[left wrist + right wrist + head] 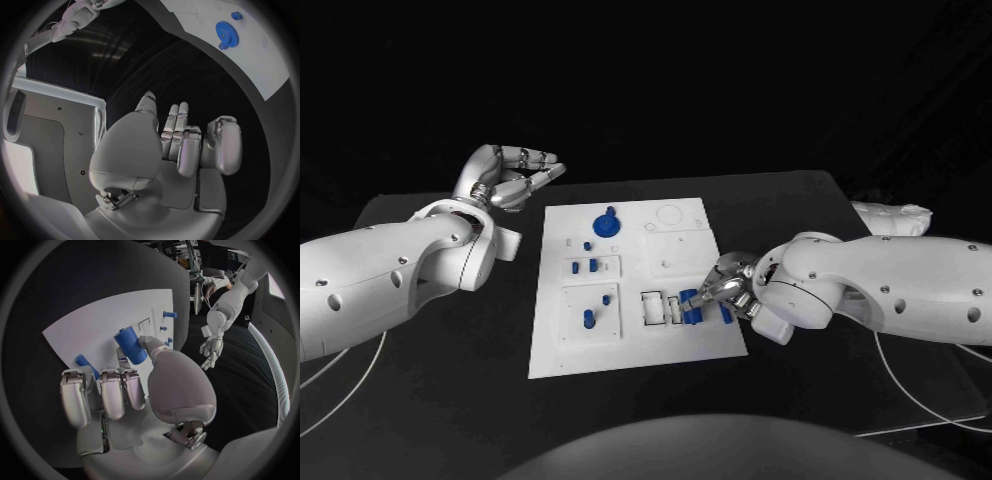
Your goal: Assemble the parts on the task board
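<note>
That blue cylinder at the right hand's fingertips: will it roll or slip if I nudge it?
Probably, once let go. The blue cylinder looks round and smooth, so on the flat task board it could roll sideways when pushed. It seems rigid, likely light plastic, and the right hand already holds it between thumb and fingers; its sheen hints at a slippery surface.

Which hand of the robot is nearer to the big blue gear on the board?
Left. The left hand hovers off the task board, beside its far corner near the blue gear. The right hand works at the near right part.
</note>
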Controlling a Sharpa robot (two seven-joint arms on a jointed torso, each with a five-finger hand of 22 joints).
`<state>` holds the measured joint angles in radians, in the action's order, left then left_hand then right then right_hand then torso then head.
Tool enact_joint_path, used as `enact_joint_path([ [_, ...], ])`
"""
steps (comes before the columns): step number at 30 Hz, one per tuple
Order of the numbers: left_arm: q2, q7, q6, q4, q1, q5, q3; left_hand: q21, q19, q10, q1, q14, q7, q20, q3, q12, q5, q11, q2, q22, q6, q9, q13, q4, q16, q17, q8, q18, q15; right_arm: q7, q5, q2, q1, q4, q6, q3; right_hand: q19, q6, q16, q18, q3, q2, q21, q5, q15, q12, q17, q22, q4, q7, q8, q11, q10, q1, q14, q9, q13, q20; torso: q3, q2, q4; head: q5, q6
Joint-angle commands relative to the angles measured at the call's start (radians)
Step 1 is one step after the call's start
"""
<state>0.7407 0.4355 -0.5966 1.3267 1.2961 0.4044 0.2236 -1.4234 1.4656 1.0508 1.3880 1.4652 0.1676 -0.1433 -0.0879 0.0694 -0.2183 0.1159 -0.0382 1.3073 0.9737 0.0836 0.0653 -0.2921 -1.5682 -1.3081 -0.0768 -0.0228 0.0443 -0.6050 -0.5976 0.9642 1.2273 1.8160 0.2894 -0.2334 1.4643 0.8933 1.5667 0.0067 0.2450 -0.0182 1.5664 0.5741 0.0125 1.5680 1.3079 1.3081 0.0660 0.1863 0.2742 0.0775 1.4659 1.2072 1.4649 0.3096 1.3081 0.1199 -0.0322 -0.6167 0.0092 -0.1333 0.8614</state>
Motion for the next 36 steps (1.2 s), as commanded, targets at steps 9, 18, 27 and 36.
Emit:
enact_joint_path([
  [9, -0.001, 0.006, 0.012, 0.002, 0.001, -0.001, -0.001, 0.003, 0.015, -0.004, -0.001, 0.106, 0.000, -0.004, -0.003, -0.004, 0.001, 0.001, 0.006, 0.218, 0.005, -0.001, -0.001, -0.001, -0.003, -0.263, 0.005, -0.012, 0.003, 0.059, 0.083, -0.025, 0.003, -0.008, -0.019, 0.001, 0.107, 0.063, 0.004, -0.007, 0.105, -0.007, 0.004, -0.016, -0.005, 0.003, 0.263, 0.263, -0.103, -0.051, -0.005, -0.010, 0.105, -0.007, 0.106, 0.007, 0.263, -0.004, -0.0003, 0.000, 0.0000, 0.003, -0.002],
  [18, -0.006, 0.006, 0.014, -0.002, 0.001, -0.001, -0.001, 0.003, 0.015, -0.004, -0.001, 0.106, 0.000, -0.004, -0.003, -0.004, 0.001, 0.001, 0.006, 0.218, 0.005, -0.001, -0.001, -0.001, -0.003, -0.263, 0.005, -0.012, 0.003, 0.057, 0.102, -0.078, 0.004, -0.054, -0.057, 0.002, 0.107, 0.066, 0.004, -0.007, 0.106, -0.006, 0.004, -0.026, -0.005, 0.003, 0.263, 0.263, -0.104, -0.051, -0.009, -0.011, 0.105, -0.010, 0.106, 0.005, 0.263, -0.005, 0.0000, 0.000, 0.0009, -0.001, -0.005],
  [27, -0.006, 0.005, 0.013, -0.003, 0.001, -0.001, 0.000, 0.003, 0.015, -0.003, -0.001, 0.106, 0.000, -0.004, -0.005, -0.003, 0.001, 0.001, 0.008, 0.218, 0.005, -0.001, -0.001, -0.001, -0.003, -0.263, 0.005, -0.012, 0.003, 0.050, 0.120, -0.120, 0.004, -0.092, -0.077, 0.003, 0.107, 0.069, 0.004, -0.007, 0.106, -0.005, 0.004, -0.041, -0.006, 0.003, 0.263, 0.263, -0.104, -0.052, -0.016, -0.011, 0.105, -0.016, 0.106, 0.004, 0.263, -0.006, -0.0002, -0.001, 0.0006, 0.002, -0.002],
  [36, -0.007, 0.005, 0.014, -0.002, 0.001, -0.001, 0.000, 0.003, 0.015, -0.003, -0.001, 0.106, 0.000, -0.004, -0.005, -0.003, 0.001, 0.001, 0.008, 0.218, 0.005, -0.001, -0.001, -0.001, -0.003, -0.263, 0.005, -0.012, 0.003, 0.044, 0.123, -0.140, 0.004, -0.112, -0.076, 0.003, 0.107, 0.072, 0.004, -0.007, 0.105, -0.004, 0.004, -0.052, -0.006, 0.003, 0.263, 0.263, -0.103, -0.052, -0.020, -0.011, 0.105, -0.020, 0.106, 0.003, 0.263, -0.006, -0.0005, -0.001, -0.0007, 0.005, -0.001],
])
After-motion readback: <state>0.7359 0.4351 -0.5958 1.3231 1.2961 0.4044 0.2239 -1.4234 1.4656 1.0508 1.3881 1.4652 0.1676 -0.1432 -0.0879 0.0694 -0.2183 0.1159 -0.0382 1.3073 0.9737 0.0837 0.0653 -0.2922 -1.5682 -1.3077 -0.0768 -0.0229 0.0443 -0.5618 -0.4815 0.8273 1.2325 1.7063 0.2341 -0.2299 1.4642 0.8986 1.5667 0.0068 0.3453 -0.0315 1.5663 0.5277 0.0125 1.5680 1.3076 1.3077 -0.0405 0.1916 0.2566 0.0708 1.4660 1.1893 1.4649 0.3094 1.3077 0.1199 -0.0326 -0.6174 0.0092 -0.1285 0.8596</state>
